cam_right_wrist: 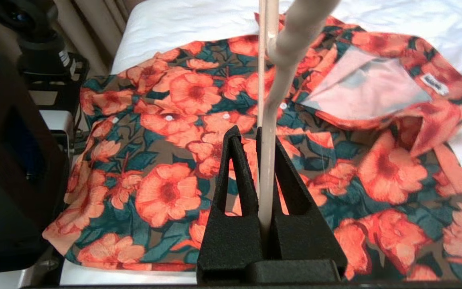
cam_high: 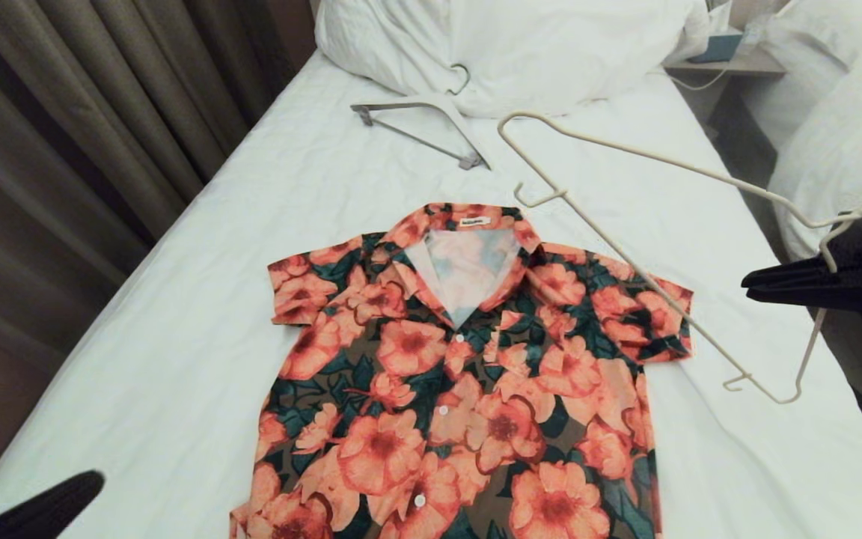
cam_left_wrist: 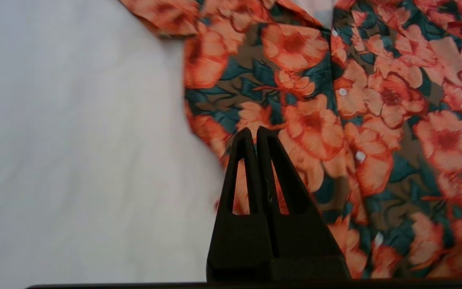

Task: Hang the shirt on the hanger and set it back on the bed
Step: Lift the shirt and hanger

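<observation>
The shirt [cam_high: 468,374], coral flowers on dark green and brown, lies flat and buttoned on the bed [cam_high: 176,337], collar toward the pillows. The thin cream hanger [cam_high: 610,238] hangs tilted over the shirt's right shoulder and sleeve, lifted off the sheet. My right gripper [cam_high: 753,286] is shut on its wire at the bed's right side. In the right wrist view the hanger [cam_right_wrist: 269,160] runs up between the closed fingers of the right gripper [cam_right_wrist: 247,134], with the shirt [cam_right_wrist: 167,188] below. My left gripper [cam_high: 94,479] enters at the near left, shut and empty [cam_left_wrist: 255,132], over the sheet left of the shirt.
A thicker grey-white hanger [cam_high: 420,123] lies near the pillows [cam_high: 521,45] at the bed's head. Curtains [cam_high: 64,112] line the left side. A nightstand [cam_high: 730,60] and a neighbouring bed [cam_high: 850,112] stand to the right.
</observation>
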